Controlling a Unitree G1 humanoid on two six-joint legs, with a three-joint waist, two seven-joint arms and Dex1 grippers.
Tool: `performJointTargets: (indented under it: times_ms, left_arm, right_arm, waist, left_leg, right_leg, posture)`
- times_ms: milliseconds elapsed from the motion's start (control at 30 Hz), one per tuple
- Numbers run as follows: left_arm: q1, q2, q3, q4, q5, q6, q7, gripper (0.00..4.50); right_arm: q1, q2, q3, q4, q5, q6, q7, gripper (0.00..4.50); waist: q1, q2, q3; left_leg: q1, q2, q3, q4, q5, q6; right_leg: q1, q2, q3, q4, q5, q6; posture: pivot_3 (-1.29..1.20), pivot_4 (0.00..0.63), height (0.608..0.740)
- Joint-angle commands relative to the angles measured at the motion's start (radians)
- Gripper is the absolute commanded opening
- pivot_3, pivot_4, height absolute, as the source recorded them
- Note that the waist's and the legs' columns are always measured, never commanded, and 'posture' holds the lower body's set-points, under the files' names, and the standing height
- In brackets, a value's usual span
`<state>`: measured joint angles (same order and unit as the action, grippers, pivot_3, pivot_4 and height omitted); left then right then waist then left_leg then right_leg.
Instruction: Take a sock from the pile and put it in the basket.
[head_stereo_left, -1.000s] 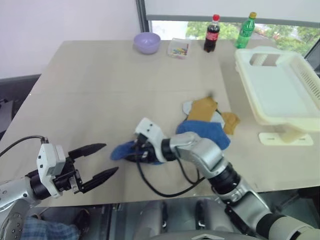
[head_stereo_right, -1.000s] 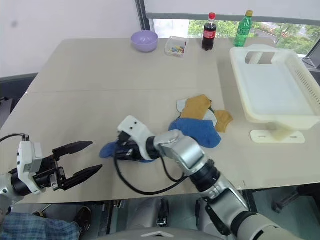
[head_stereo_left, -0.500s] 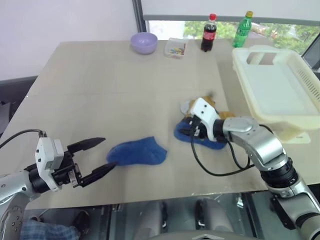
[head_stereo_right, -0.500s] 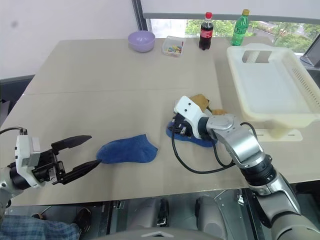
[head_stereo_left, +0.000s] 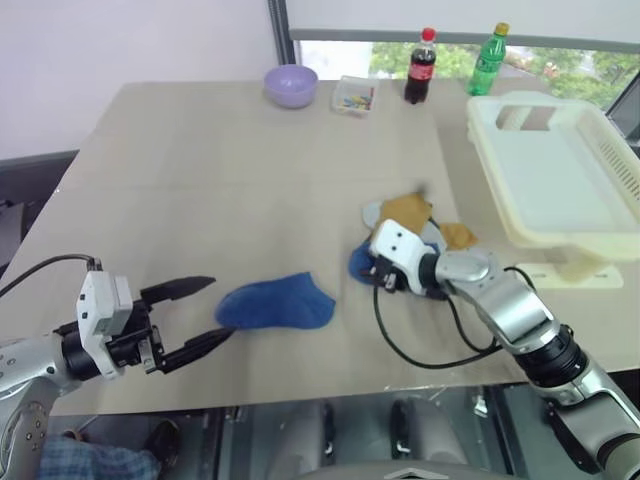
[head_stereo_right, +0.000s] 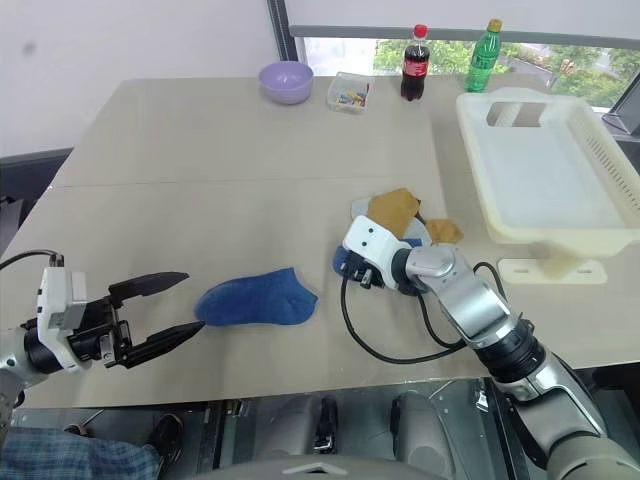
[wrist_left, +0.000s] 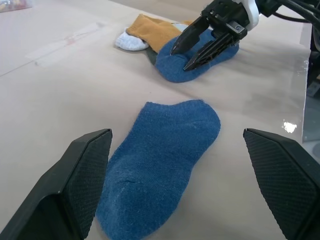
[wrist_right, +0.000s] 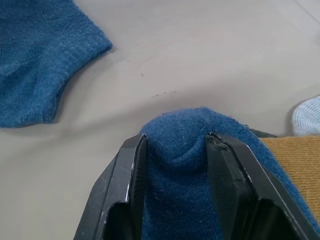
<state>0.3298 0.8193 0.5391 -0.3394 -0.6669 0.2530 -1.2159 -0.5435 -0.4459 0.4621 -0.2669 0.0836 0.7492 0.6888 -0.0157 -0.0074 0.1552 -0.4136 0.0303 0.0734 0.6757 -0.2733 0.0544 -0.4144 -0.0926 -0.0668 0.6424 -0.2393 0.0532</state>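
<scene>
Jaws of the right gripper (wrist_right: 175, 150) are clamped on a fold of a blue sock (wrist_right: 182, 165) at the near edge of the pile (head_stereo_left: 415, 235); the fabric bulges up between the 2 black fingers (wrist_right: 127, 185) and fills the gap from pad to pad. That sock lies on the table (head_stereo_left: 230, 190), with a mustard-yellow sock (wrist_right: 295, 165) touching it on 1 side of the jaws and a light grey sock (wrist_right: 307, 115) just beyond. From the left wrist view, the right gripper's fingertips press down into the blue heap.

Jaws of the left gripper (head_stereo_left: 205, 313) stand wide apart and grasp nothing. A 2nd blue sock (wrist_left: 160, 160) lies flat directly ahead of them, on the line between the 2 fingers (wrist_left: 75, 175). Its nearer end lies close to the fingertips, not touching either one. Its far end points toward the right gripper and the pile, with bare table between the 2 blue socks.

Well beyond the right gripper's jaws, past the pile, sits the basket (head_stereo_left: 590, 235), cream-white with slotted sides, resting on the table's edge and holding no sock as far as its visible floor shows. At the table's far side stand a lilac bowl (head_stereo_left: 291, 84), a small clear box (head_stereo_left: 356, 97) of coloured bits, a cola bottle (head_stereo_left: 421, 66) and a green bottle (head_stereo_left: 489, 60), all well apart from both grippers.
</scene>
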Motion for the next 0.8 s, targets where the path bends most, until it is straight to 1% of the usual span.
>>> performJointTargets:
  times_ms: [33, 67, 100, 300, 400, 467, 600, 633, 733, 800]
  left_arm:
    - [-0.003, 0.008, 0.006, -0.004, 0.007, -0.016, -0.008, 4.50]
    - [-0.004, 0.007, 0.007, -0.004, 0.008, -0.015, -0.008, 4.50]
    - [-0.003, 0.006, 0.008, -0.005, 0.008, -0.015, -0.007, 4.50]
    - [0.007, -0.006, 0.010, -0.016, 0.012, -0.018, -0.002, 4.50]
    - [0.005, -0.007, 0.008, -0.015, 0.011, -0.017, -0.001, 4.50]
    - [-0.002, -0.006, 0.005, -0.011, 0.011, -0.017, 0.000, 4.50]
    - [-0.021, -0.001, -0.006, 0.003, 0.015, -0.018, -0.005, 4.50]
    - [-0.027, 0.002, -0.006, 0.010, 0.015, -0.018, -0.008, 4.50]
    - [-0.028, 0.012, 0.017, 0.028, 0.010, -0.016, -0.022, 4.50]
    - [-0.019, 0.016, 0.038, 0.033, 0.010, -0.017, -0.028, 4.50]
  right_arm:
    - [0.001, 0.002, -0.007, -0.023, -0.011, -0.023, 0.003, 0.64]
    - [0.001, 0.002, -0.007, -0.022, -0.013, -0.027, 0.003, 0.10]
    - [0.000, 0.000, -0.006, -0.021, -0.017, -0.031, 0.003, 0.04]
    - [-0.004, 0.000, -0.010, -0.017, -0.028, -0.044, 0.010, 0.04]
    - [-0.026, 0.029, -0.020, -0.008, -0.016, -0.037, 0.012, 0.04]
    - [-0.105, 0.089, 0.019, 0.072, -0.038, -0.087, 0.019, 0.04]
    - [-0.268, 0.273, 0.102, 0.331, -0.078, -0.203, 0.028, 0.04]
    - [-0.308, 0.337, 0.106, 0.417, -0.082, -0.242, 0.019, 0.04]
    - [-0.412, 0.542, 0.051, 0.686, -0.059, -0.327, -0.028, 0.04]
    - [-0.465, 0.624, 0.026, 0.835, -0.070, -0.395, -0.052, 0.04]
  waist:
    - [0.000, 0.000, 0.000]
    - [0.000, 0.000, 0.000]
    - [0.000, 0.000, 0.000]
    - [0.000, 0.000, 0.000]
    - [0.000, 0.000, 0.000]
    - [-0.003, 0.000, 0.000]
    - [-0.021, 0.000, 0.000]
    - [-0.024, 0.000, 0.000]
    - [-0.028, 0.000, 0.000]
    - [-0.023, 0.000, 0.000]
  left_leg:
    - [0.000, 0.000, 0.000, 0.000, 0.000, 0.000]
    - [0.000, 0.000, 0.000, 0.000, 0.000, 0.000]
    - [0.000, 0.000, 0.000, 0.000, 0.000, 0.000]
    - [0.000, 0.000, 0.000, 0.000, 0.000, 0.000]
    - [0.000, 0.000, 0.000, 0.000, 0.000, 0.000]
    - [0.000, 0.001, 0.000, 0.001, 0.000, 0.000]
    - [0.001, 0.006, 0.001, 0.002, 0.002, -0.004]
    - [0.001, 0.008, 0.000, 0.002, 0.003, -0.005]
    - [0.001, 0.009, 0.000, 0.001, 0.005, -0.008]
    - [0.000, 0.011, 0.000, 0.001, 0.005, -0.009]
  right_leg:
    - [0.000, 0.000, 0.000, 0.000, 0.000, 0.000]
    - [0.000, 0.000, 0.000, 0.000, 0.000, 0.000]
    - [0.000, 0.000, 0.000, 0.000, 0.000, 0.000]
    - [0.000, 0.000, 0.000, 0.000, 0.000, 0.000]
    - [0.000, 0.000, 0.000, 0.000, 0.000, 0.000]
    - [0.000, 0.001, 0.000, 0.000, 0.000, 0.000]
    - [0.000, 0.007, 0.001, 0.000, 0.003, -0.004]
    - [0.000, 0.009, 0.000, 0.001, 0.003, -0.005]
    - [-0.002, 0.012, 0.001, 0.003, 0.004, -0.008]
    - [-0.004, 0.013, 0.001, 0.003, 0.005, -0.009]
  posture:
    - [0.00, 0.150, 0.740]
    - [0.00, 0.150, 0.740]
    - [0.00, 0.150, 0.740]
    - [0.00, 0.150, 0.740]
    - [0.00, 0.150, 0.740]
    - [0.00, 0.150, 0.740]
    - [0.00, 0.150, 0.740]
    - [0.00, 0.150, 0.740]
    - [0.00, 0.150, 0.740]
    - [0.00, 0.150, 0.740]
